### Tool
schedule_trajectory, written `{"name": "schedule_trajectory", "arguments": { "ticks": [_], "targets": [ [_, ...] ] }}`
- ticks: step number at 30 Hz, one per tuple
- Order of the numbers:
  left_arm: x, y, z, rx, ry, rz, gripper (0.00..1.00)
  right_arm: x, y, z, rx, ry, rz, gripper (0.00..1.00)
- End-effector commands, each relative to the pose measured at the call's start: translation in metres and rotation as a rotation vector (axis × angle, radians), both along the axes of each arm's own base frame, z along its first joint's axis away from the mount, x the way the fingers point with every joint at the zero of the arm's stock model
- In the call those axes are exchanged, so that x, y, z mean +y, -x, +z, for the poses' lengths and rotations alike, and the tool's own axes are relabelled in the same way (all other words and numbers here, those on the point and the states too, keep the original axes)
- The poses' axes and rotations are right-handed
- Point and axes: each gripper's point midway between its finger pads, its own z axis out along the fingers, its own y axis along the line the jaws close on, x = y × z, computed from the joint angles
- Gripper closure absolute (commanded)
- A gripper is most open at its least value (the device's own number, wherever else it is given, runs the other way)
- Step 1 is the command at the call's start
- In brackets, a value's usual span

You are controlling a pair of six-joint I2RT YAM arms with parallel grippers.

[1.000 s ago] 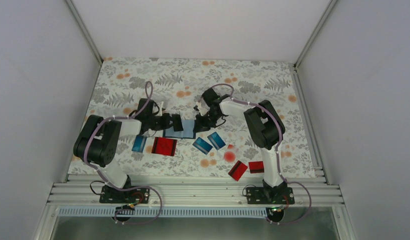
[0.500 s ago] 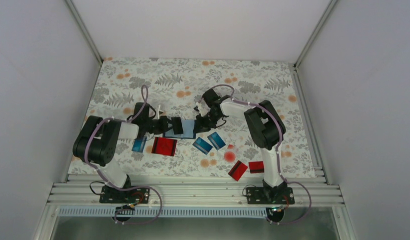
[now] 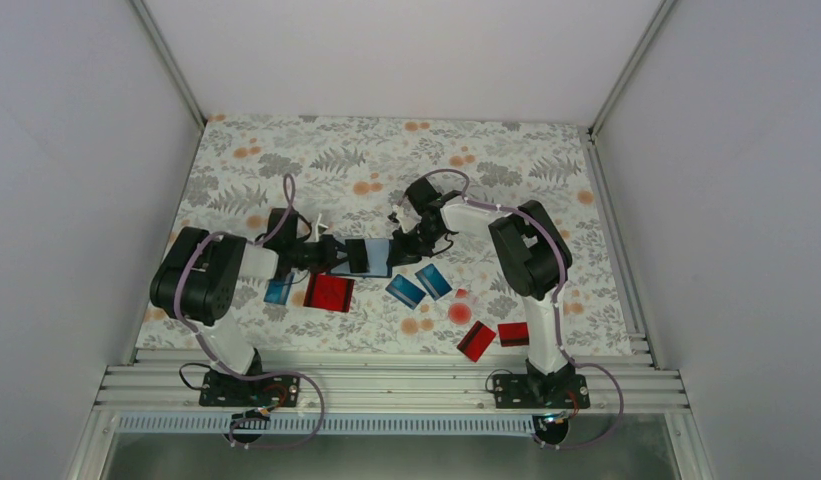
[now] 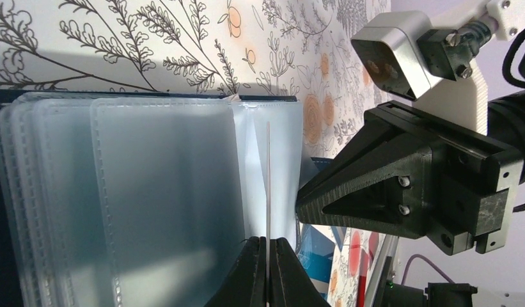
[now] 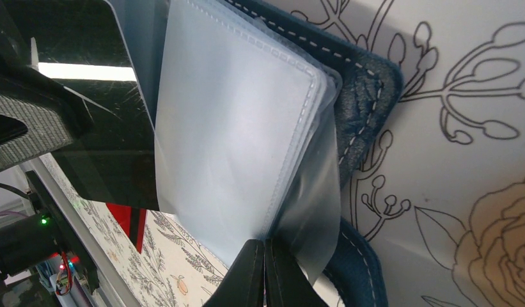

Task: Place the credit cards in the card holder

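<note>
Left pincer [image 4: 267, 248] has shifted nearer, arm low, black card [image 5: 100, 128] at card holder [image 3: 379, 258].

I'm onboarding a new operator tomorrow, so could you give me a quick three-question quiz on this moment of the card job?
1. True or false: the left end effector and the right end effector are both shut.
2. What does the right end effector pinch? A) a red card B) a clear sleeve of the open card holder C) nothing
3. Fill in: the black card at the holder's sleeves is gripped by the ___ end effector.
Key: 1 true; 2 B; 3 left.
</note>
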Motion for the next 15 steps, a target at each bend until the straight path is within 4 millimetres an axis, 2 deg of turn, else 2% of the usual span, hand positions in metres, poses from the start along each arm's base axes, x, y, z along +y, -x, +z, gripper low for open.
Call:
{"name": "schedule_trajectory", "arguments": {
  "ticks": [1,7,15],
  "targets": [
    [-0.003,-0.001,0.001,-0.025,0.006,-0.05,0.98,-0.035,0.025,-0.049,0.089,0.207,-0.013,0.96],
    [0.0,-0.001,-0.02,0.046,-0.075,-0.088,0.98,-0.032,0.023,-0.05,0.09,0.202,-0.014,0.96],
    [0.001,-0.001,-0.029,0.117,-0.107,-0.114,0.98,-0.03,0.021,-0.05,0.092,0.197,-0.02,0.96]
  ]
}}
